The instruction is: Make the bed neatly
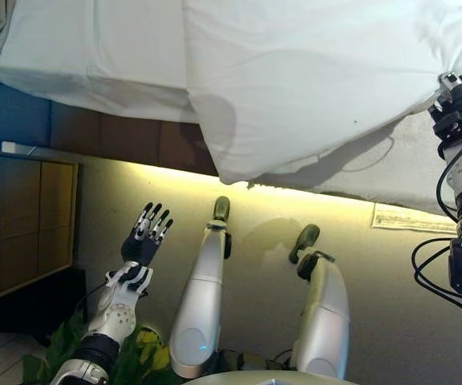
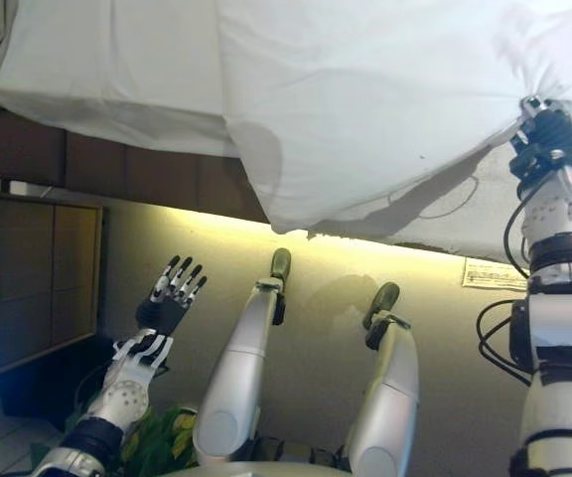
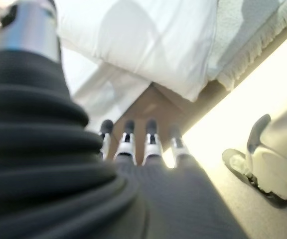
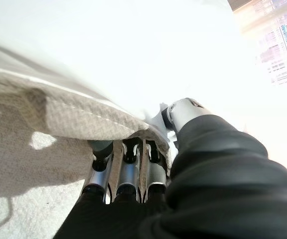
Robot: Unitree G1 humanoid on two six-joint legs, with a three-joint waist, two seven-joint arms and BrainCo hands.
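Note:
A white duvet (image 1: 311, 80) lies across the bed, its lower corner hanging over the side (image 1: 231, 164). My right hand (image 1: 458, 100) is at the duvet's right edge, its fingers (image 4: 126, 167) curled round a gathered fold of the white cloth (image 4: 108, 79). Under it lies a rough off-white bedspread (image 4: 29, 164) with a fringed edge (image 3: 253, 55). My left hand (image 1: 145, 234) is open and empty, held low beside the bed, away from the cloth. A white sheet (image 1: 95, 56) covers the bed's left part.
The bed's brown base (image 1: 127, 136) runs under the sheet, with a lit strip below it. A wooden cabinet (image 1: 22, 216) stands at the left. A green and yellow thing (image 1: 139, 353) lies on the floor near my left arm. A paper label (image 1: 411, 218) is on the floor at right.

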